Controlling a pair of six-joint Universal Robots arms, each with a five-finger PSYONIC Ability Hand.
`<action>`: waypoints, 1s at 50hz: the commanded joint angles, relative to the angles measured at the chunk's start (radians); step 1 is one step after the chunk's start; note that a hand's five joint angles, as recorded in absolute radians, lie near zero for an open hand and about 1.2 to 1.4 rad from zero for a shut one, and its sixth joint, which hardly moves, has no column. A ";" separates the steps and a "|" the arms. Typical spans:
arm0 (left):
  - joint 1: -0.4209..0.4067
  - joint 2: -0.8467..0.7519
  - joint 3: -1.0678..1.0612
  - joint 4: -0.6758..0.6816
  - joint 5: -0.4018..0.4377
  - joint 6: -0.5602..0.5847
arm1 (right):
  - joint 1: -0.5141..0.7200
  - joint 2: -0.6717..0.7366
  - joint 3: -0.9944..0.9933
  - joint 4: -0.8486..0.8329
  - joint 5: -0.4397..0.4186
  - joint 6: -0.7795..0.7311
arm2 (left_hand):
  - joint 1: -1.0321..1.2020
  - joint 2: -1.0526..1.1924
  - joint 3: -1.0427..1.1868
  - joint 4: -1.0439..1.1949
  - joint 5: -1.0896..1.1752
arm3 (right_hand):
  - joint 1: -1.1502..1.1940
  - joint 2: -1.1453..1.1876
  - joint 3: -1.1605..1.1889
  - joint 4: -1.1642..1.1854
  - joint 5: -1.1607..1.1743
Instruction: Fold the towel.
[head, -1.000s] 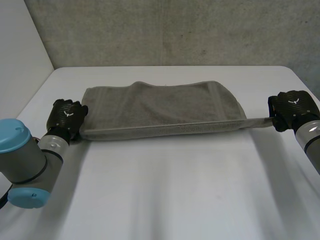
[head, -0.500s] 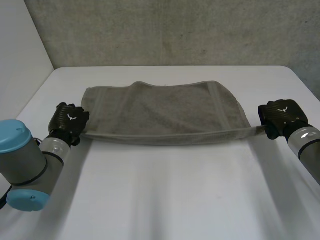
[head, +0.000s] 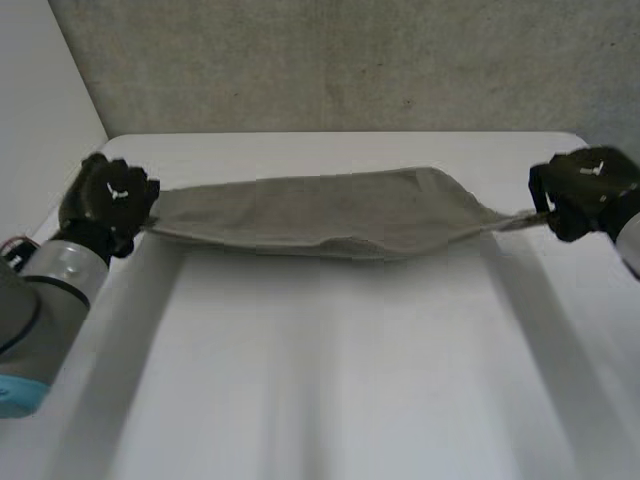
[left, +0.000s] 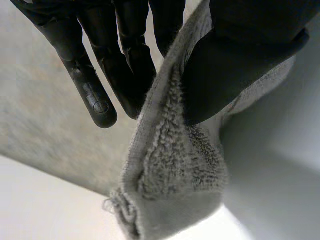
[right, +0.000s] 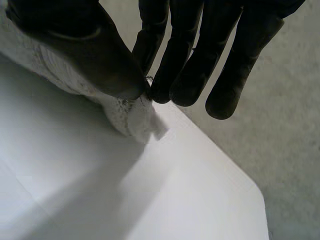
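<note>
– Pinching, is it? What is the left hand (left: 245, 50) doing?

– Yes. Its broad black thumb presses a bunched end of the grey terry towel (left: 170, 175) against the straight, smooth fingers. The looped pile and a flat hemmed edge stand out just past the thumb, and the corner ends in a small frayed tuft.

– And the right hand (right: 90, 55)?

– Clamped as well. Thumb tip and fingertips meet on a narrow twisted corner, and only a small nub of cloth pokes out beyond them.

– Where does the towel lie from there?

– From the head camera it stretches as a long, flattened band from the left hand (head: 108, 200) to the right hand (head: 585, 190). It is wide and loosely folded along its middle and tapers to a thin strip at the right end. The lower edge sags in a shallow curve at the centre.

– Does it touch anything below?

– A shadow lies under it on the smooth white surface (head: 320, 390). I cannot tell whether the sagging part touches the surface.

– Behind?

– A rough grey concrete wall (head: 330, 60) along the far edge.
</note>
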 joint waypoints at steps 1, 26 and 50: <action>-0.009 0.219 -0.025 -0.227 0.103 0.012 | -0.069 -0.120 -0.173 0.378 -0.117 -0.102 | 0.228 0.180 0.180 0.178 0.202 | 0.061 0.056 0.055 0.062 0.045; 0.051 -0.099 0.050 -0.308 0.139 0.222 | -0.040 0.226 -0.270 0.546 -0.063 -0.402 | 0.228 0.180 0.180 0.178 0.202 | 0.061 0.056 0.055 0.062 0.045; -0.036 -0.702 0.643 0.007 0.059 0.216 | 0.181 0.594 -0.483 -0.305 0.236 -0.113 | 0.228 0.180 0.180 0.178 0.202 | 0.061 0.056 0.055 0.062 0.045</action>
